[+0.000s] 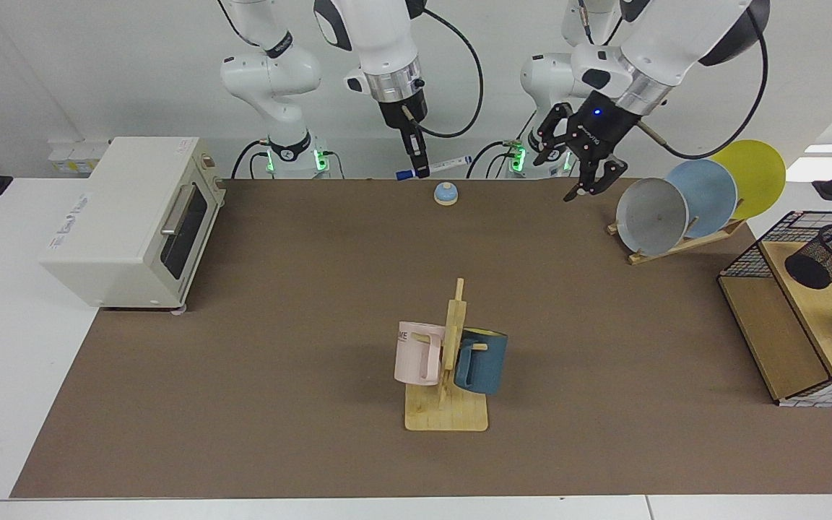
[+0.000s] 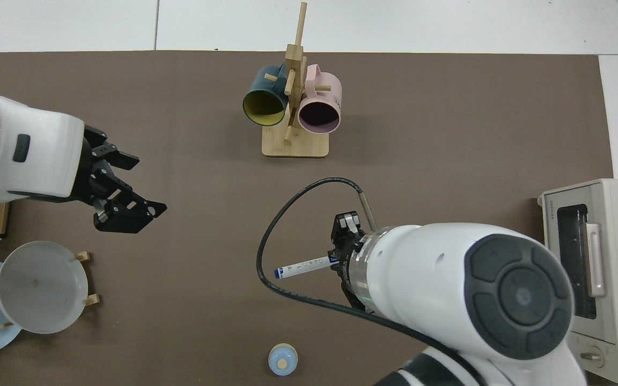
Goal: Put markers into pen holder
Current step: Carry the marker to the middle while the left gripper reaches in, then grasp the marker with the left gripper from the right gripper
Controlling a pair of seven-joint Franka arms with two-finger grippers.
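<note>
My right gripper [image 1: 422, 170] hangs over the table's back edge, shut on a marker [image 1: 451, 162] with a white barrel and blue cap that lies nearly level. From above, the marker [image 2: 302, 267] sticks out sideways from that gripper [image 2: 339, 261]. My left gripper [image 1: 588, 179] is open and holds nothing, in the air just to the view's left of the plate rack; seen from above, it [image 2: 149, 183] is also open. The pen holder [image 1: 829, 254], a black mesh cup, sits on the wooden shelf at the facing view's far right. It is out of the top view.
A toaster oven [image 1: 134, 220] stands at the view's left. A mug rack [image 1: 448, 361] with two mugs is in the middle front. A small bell [image 1: 445, 193] sits at the back. The plate rack [image 1: 698, 198] and a wire basket [image 1: 744, 256] are at the right.
</note>
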